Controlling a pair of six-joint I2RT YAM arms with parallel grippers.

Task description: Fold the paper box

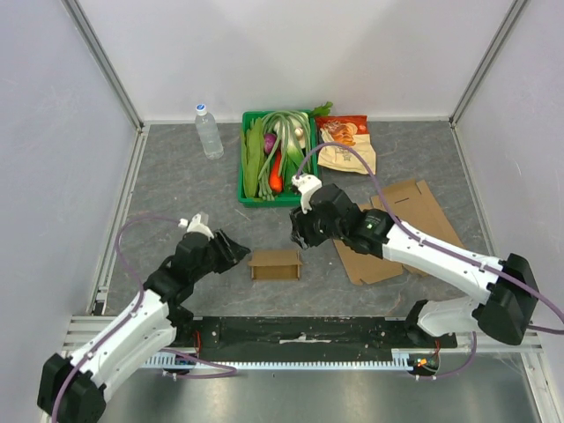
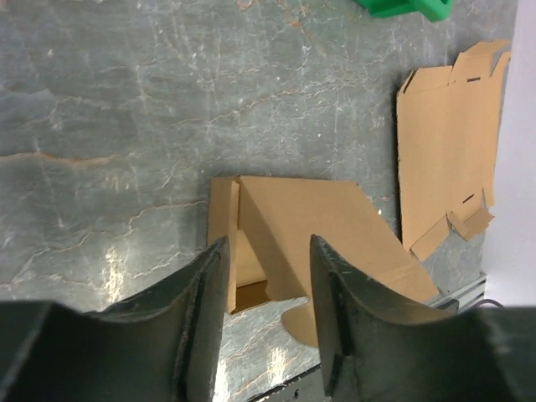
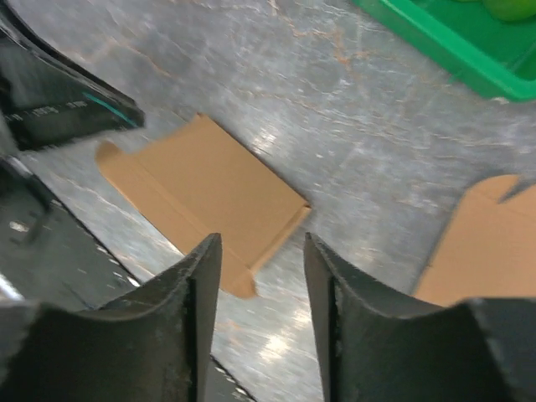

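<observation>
- The left gripper (image 1: 231, 249) is hanging just to the left of the paper box (image 1: 276, 263). Its two fingers are spread apart and are holding nothing.
- The right gripper (image 1: 298, 236) is hovering just behind the right end of the paper box. Its fingers are spread apart too, and they are holding nothing.
- The paper box is sitting on the table (image 1: 176, 185) between the two grippers. It is looking only partly folded, with a loose flap sticking out at its end.
- The box is looking thin and light. A push from only one side is likely to be sliding it away and not bending the flap.
- A finger coming down too hard is likely to be squashing the walls flat, or creasing the card in the wrong spot.
- Both grippers are working very near the paper box, so they are risking a bump into each other.
- The flat cardboard sheets (image 1: 397, 229) are lying to the right of the paper box, under the right arm (image 1: 441, 256). A low arm is risking dragging them along.
</observation>
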